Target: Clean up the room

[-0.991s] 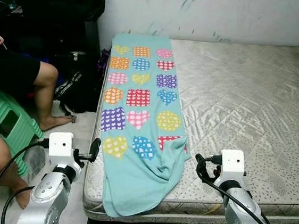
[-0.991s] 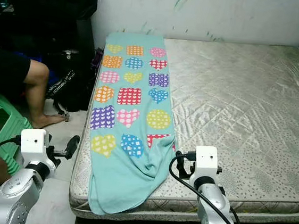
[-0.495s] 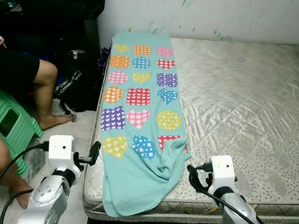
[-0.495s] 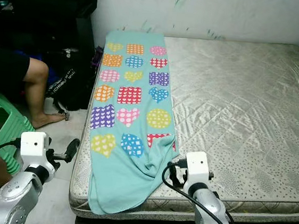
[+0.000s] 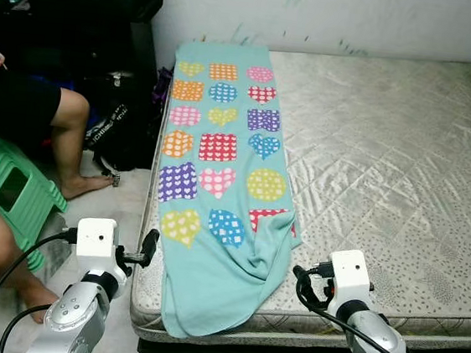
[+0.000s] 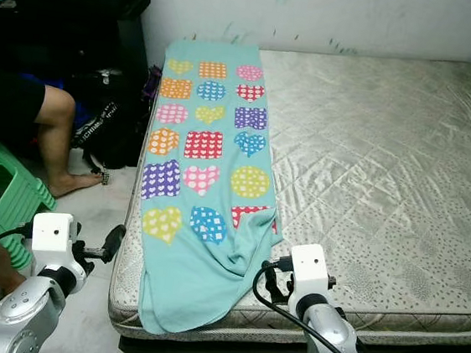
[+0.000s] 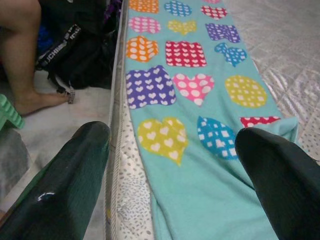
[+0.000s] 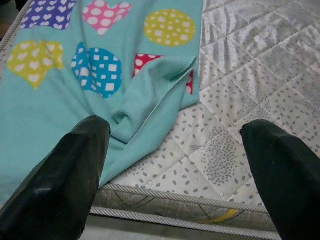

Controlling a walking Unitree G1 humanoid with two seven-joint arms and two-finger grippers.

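Blanket (image 5: 219, 175): teal ground, patches in hearts, squares, circles; patch colours yellow, orange, pink, blue, purple, red, each with white dots, small hearts or checks; mattress (image 5: 389, 159): silver-grey, quilted diamond stitching, satin sheen; mattress edge near foot: white with grey speckle print; stool (image 5: 15, 191): green plastic; bag (image 5: 114, 130): black, white lettering on strap; wall (image 5: 337, 14): white, dark scuff marks; gripper fingers (image 7: 70, 185): glossy black; arms: silver.
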